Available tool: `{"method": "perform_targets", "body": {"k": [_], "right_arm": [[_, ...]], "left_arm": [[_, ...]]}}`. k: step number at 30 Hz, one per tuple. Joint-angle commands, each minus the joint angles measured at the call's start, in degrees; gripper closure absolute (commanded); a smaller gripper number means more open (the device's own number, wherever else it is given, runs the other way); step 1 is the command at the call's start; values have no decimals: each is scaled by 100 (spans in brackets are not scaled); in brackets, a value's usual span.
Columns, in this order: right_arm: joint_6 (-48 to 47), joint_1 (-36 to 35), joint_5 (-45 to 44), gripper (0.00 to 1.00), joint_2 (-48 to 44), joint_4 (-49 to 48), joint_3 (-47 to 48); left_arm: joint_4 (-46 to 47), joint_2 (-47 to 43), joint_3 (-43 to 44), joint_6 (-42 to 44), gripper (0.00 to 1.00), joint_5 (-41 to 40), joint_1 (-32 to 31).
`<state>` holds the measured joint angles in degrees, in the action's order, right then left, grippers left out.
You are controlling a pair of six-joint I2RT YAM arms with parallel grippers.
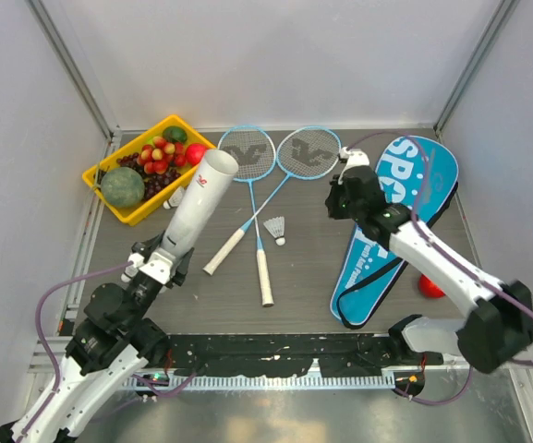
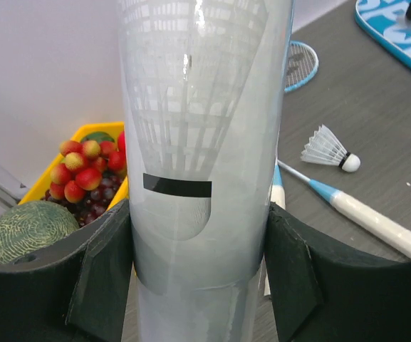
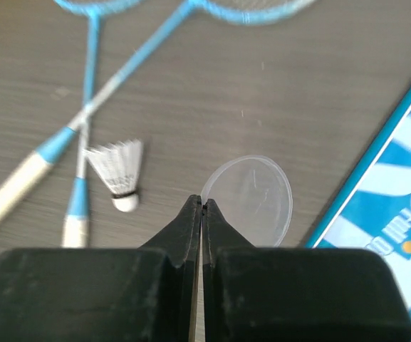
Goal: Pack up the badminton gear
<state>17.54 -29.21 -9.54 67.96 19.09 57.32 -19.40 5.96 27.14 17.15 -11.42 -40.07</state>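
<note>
Left fingers (image 2: 98, 278) clamped round the long white tube (image 2: 205, 142), translucent, grey lattice on its wall, tilted above the surface (image 1: 312, 277); right fingers (image 3: 184, 235) pinched tight on a clear round lid (image 3: 251, 199).

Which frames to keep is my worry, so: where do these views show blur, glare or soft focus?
Top external: even light, sharp except the blurred right forearm and elbow, only soft shadows by the rackets. Left wrist: a glare streak on the tube in the left pincer; racket head behind is soft. Right wrist: rackets and shuttlecock smeared, right pincer and clear lid crisp.
</note>
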Motion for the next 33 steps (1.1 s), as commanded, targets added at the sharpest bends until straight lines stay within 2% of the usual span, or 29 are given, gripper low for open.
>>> {"method": "perform_targets", "body": {"k": [1, 6, 10, 17, 21, 24, 33], "right_arm": [[214, 179, 400, 95, 979, -784, -291], [75, 205, 497, 94, 2017, -1004, -134], [-84, 205, 611, 90, 2651, -916, 112], [-382, 197, 875, 61, 2749, -504, 533], [-865, 205, 1943, 47, 2731, -407, 938], [-1112, 179, 2683, 41, 3081, -135, 1508], [-1893, -14, 3722, 29, 4224, 612, 2757]], "left_arm": [[823, -341, -103, 34, 79, -265, 9], [771, -262, 2, -18, 79, 25, 17], [771, -270, 2, -18, 79, 70, 17], [850, -402, -68, 43, 79, 96, 17], [867, -402, -86, 70, 79, 122, 17], [868, -402, -77, 78, 79, 149, 17], [876, -446, -112, 78, 79, 184, 17]]}}
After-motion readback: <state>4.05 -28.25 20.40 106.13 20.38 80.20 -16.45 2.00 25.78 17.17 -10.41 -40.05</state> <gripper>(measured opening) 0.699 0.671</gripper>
